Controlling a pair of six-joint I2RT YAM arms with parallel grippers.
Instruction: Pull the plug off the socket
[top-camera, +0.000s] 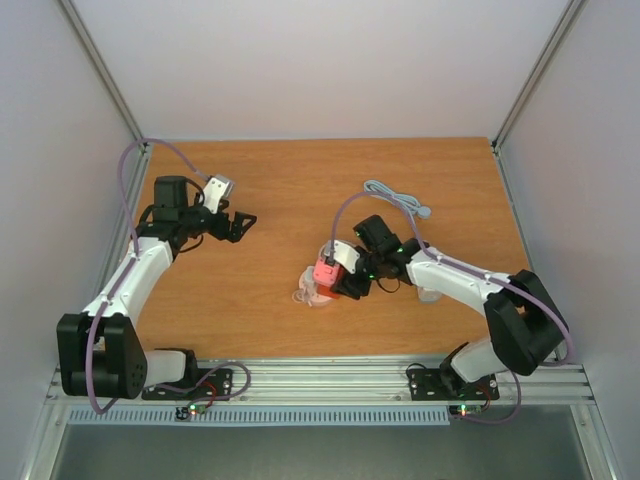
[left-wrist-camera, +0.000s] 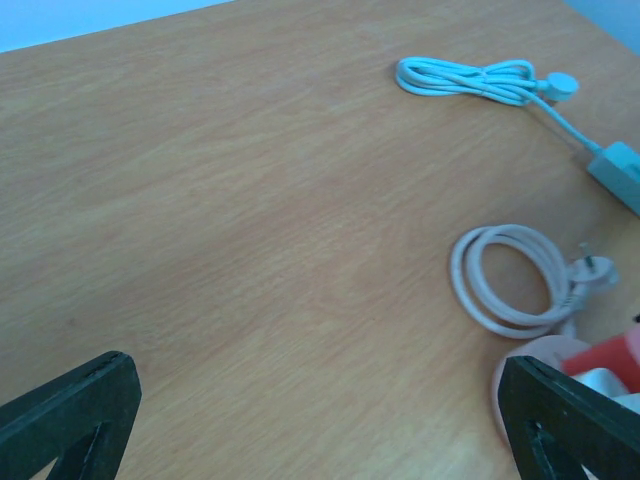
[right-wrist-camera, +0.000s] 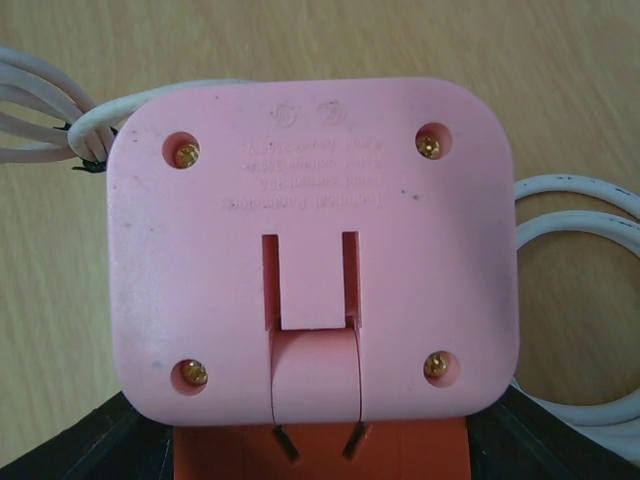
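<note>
The right gripper (top-camera: 340, 280) sits near the middle of the table (top-camera: 280, 180) with its jaws about half open and closed on the pink socket block (right-wrist-camera: 310, 230). The block fills the gap between the jaws and stands up off the wood. In the right wrist view the block's back plate, with four screws, faces the camera. The dark fingers (right-wrist-camera: 80, 450) show only as wedges at the two bottom corners, so the pads and their exact contact are hidden. An orange-red part (right-wrist-camera: 320, 455) below the plate is cut off by the bottom edge. The plug cannot be made out with certainty: the socket's front face is turned away from the wrist camera. From above only a small white piece (top-camera: 346, 256) shows against the red side, half covered by the gripper. A coiled white cable (left-wrist-camera: 505, 275) lies just beside the block, and its loose two-pin end (left-wrist-camera: 592, 270) rests on the table. The left gripper (top-camera: 238, 224) hangs well apart over the left of the table, its jaws spread as wide as they go and holding nothing. Only the tips of its fingers (left-wrist-camera: 70, 415) are in view. Farther back lies a bundled light-blue cable (left-wrist-camera: 465, 78), and its teal strip (left-wrist-camera: 618, 168) runs off the frame edge.
</note>
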